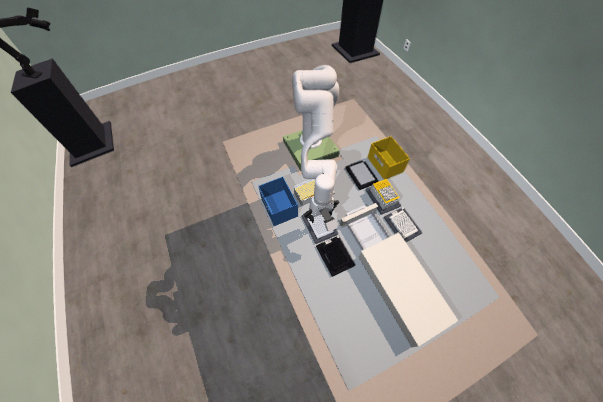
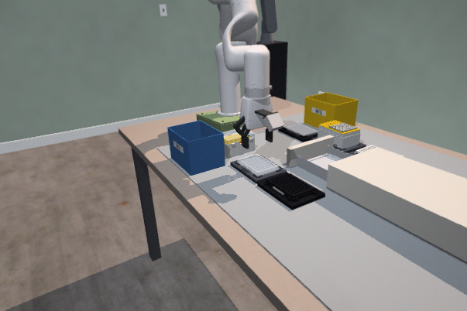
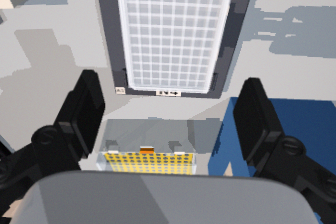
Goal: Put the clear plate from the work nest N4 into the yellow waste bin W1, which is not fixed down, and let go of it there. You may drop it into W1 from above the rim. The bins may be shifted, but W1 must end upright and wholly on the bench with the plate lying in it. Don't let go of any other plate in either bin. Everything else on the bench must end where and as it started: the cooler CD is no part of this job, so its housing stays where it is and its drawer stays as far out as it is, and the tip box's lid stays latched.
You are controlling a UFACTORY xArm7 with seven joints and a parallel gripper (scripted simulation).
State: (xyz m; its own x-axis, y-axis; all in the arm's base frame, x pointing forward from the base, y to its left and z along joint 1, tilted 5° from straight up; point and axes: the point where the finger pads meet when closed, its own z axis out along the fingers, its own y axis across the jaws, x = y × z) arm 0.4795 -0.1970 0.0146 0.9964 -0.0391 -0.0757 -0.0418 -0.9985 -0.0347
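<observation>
The clear plate lies in its dark work nest, beside the blue bin; it fills the top of the wrist view and shows in the overhead view. My gripper is open and empty. It hangs above the bench just behind the nest, its fingers wide apart and clear of the plate. The yellow waste bin W1 stands upright at the back right.
A blue bin stands left of the nest. A tip box with a yellow rack sits below the gripper. A black plate lies in front of the nest. The long cream cooler with its drawer out is at the right.
</observation>
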